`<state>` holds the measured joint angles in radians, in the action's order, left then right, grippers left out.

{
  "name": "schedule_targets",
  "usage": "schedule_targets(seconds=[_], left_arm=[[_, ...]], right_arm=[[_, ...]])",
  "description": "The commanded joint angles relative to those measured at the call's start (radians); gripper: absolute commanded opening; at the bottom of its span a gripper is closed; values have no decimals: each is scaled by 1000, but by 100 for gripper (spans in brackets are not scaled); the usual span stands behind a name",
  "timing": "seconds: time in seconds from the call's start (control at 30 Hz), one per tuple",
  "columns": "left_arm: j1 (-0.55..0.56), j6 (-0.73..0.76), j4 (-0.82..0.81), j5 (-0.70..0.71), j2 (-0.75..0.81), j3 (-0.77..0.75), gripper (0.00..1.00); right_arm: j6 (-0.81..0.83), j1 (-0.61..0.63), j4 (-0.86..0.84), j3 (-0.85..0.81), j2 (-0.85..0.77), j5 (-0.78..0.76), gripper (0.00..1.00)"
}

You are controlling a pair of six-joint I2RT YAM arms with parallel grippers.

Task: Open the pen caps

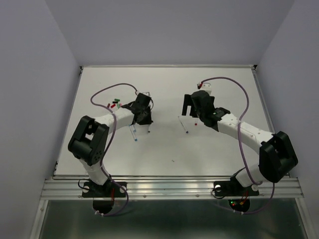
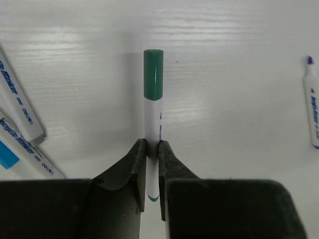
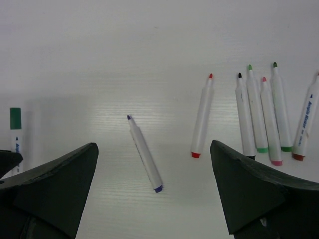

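My left gripper point(image 2: 152, 149) is shut on the white barrel of a pen point(image 2: 153, 124), whose dark green cap point(image 2: 153, 73) is still on and points away from the jaws. From above, this gripper point(image 1: 144, 118) sits left of centre, low over the table. My right gripper point(image 3: 153, 145) stands wide open above an uncapped purple-tipped pen point(image 3: 144, 153) and holds nothing. An uncapped red-tipped pen point(image 3: 202, 122) lies just right of it. The top view places the right gripper point(image 1: 190, 112) right of centre. Several loose caps point(image 1: 115, 103) lie left of the left gripper.
Several uncapped pens point(image 3: 259, 114) lie side by side at the right of the right wrist view. Two more pens point(image 2: 22, 114) lie left of the left gripper, one with a light blue end. Grey walls enclose the white table point(image 1: 169, 149).
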<state>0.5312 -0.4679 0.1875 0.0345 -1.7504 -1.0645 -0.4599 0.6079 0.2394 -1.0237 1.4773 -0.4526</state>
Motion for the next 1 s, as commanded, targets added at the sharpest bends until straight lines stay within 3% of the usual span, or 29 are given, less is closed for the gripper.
schedule_targets(seconds=[0.0, 0.2, 0.4, 0.57, 0.7, 0.97], left_arm=[[9, 60, -262, -207, 243, 112, 0], [10, 52, -506, -396, 414, 261, 0], [10, 43, -566, -461, 491, 293, 0], [12, 34, -592, -478, 529, 302, 0], [12, 32, -600, -489, 535, 296, 0], [13, 26, -615, -512, 534, 285, 0]], right_arm=[[-8, -68, -195, 57, -104, 285, 100], [-94, -102, -385, 95, -149, 524, 100], [-181, -102, -609, 123, -137, 698, 100], [-206, -102, -679, 97, -88, 842, 84], [-224, -102, -726, 79, -40, 948, 81], [-241, -102, -769, 57, 5, 1003, 72]])
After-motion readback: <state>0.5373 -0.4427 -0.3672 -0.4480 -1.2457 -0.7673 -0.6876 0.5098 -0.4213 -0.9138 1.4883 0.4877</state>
